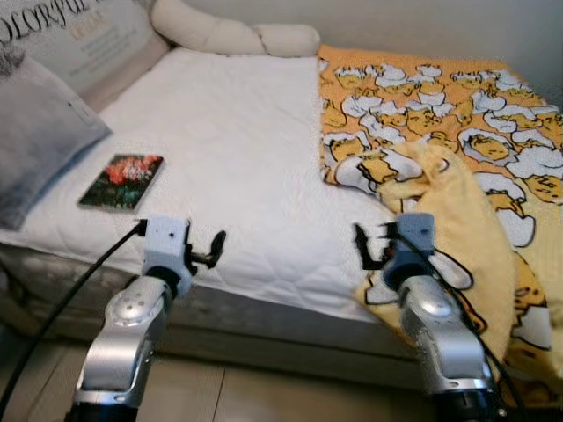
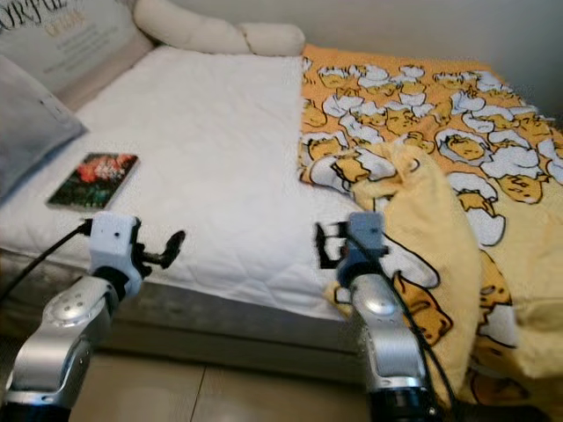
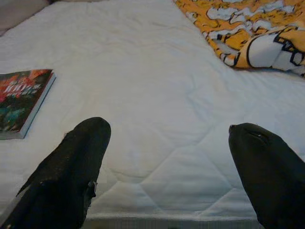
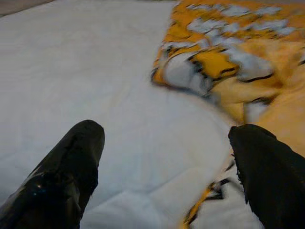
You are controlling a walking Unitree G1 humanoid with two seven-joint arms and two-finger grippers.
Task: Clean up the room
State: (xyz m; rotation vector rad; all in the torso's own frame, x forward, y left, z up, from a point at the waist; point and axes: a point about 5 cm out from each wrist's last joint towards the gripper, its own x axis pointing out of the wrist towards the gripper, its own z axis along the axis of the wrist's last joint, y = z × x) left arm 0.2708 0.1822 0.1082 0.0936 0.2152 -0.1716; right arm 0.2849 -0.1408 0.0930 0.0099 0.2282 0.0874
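White quilted bed point(image 1: 237, 149) against a pale wall point(image 1: 422, 22); floor point(image 1: 264, 396) seemingly tiled.

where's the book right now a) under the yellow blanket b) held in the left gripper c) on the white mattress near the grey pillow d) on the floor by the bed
c: the book lies flat on the white mattress beside the grey pillow, apart from the yellow blanket, while the left gripper is open and holds nothing.

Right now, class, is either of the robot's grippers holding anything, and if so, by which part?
Nothing is held. The left gripper and right gripper both stand open above the white mattress, near its front edge, with bare sheet between the left one's fingers, and sheet and the yellow blanket's edge between the right one's.
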